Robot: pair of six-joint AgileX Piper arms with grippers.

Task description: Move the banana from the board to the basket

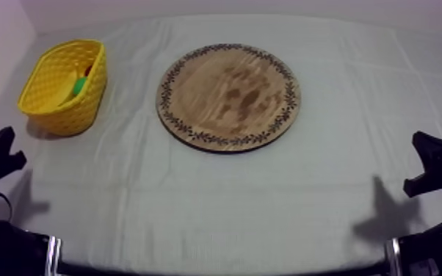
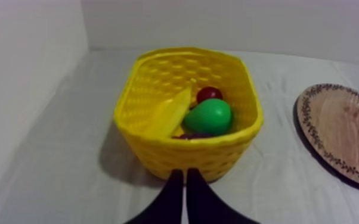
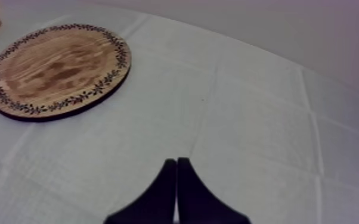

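Black tapered wedges: left gripper [image 2: 182,173], right gripper [image 3: 176,161]

The yellow banana [image 2: 169,114] lay slanted inside the woven yellow basket [image 2: 217,158], against its wall. The round wooden board [image 1: 227,97], patterned at its rim, lay flat nearby.

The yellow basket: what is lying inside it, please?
Inside the yellow basket lie a banana, a green pear and a small red fruit. A dark thing by the pear is mostly covered; I cannot tell what it is.
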